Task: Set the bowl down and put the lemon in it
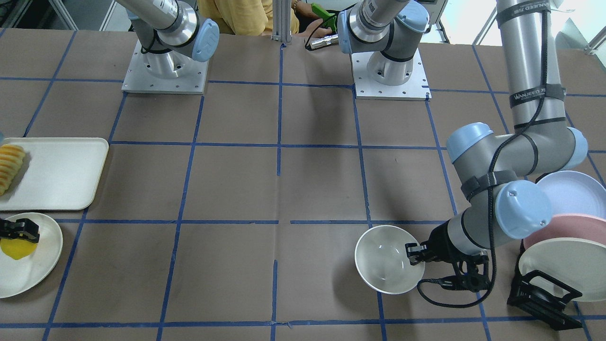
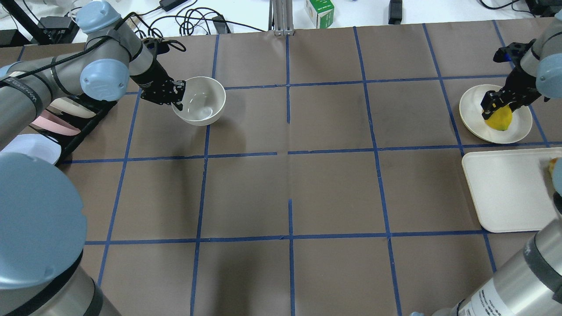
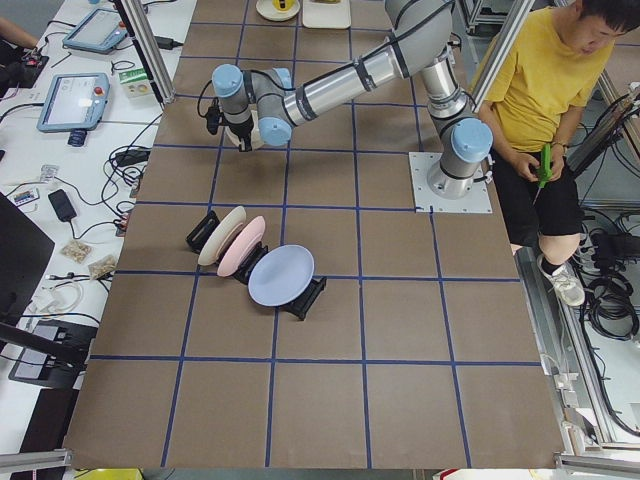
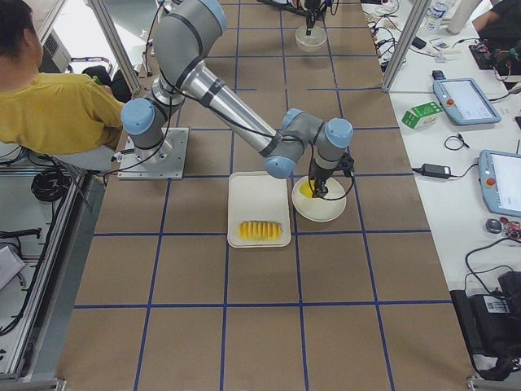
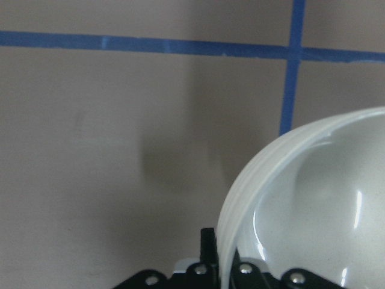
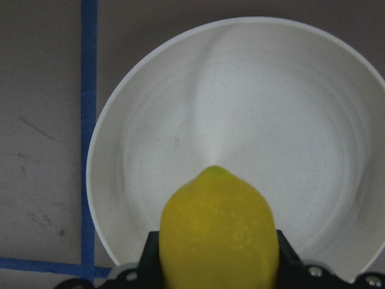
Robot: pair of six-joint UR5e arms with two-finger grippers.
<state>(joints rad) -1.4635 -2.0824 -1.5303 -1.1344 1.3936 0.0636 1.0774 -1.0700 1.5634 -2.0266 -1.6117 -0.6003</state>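
The off-white bowl (image 2: 199,102) is on the robot's left side of the table, but on the right in the front view (image 1: 388,259). My left gripper (image 2: 178,91) is shut on its near rim; in the left wrist view the rim (image 5: 240,198) runs between the fingers. I cannot tell whether the bowl rests on the table or hangs just above it. The yellow lemon (image 2: 500,119) is over a flat off-white plate (image 2: 472,112) at the far right. My right gripper (image 2: 497,107) is shut on the lemon, which fills the lower right wrist view (image 6: 219,235) above the plate (image 6: 271,120).
A white tray (image 2: 505,193) lies beside the plate, with ridged orange sliced food (image 1: 10,168) on it. A black rack with several plates (image 1: 563,265) stands behind the left arm. A person in yellow (image 3: 545,80) sits behind the robot bases.
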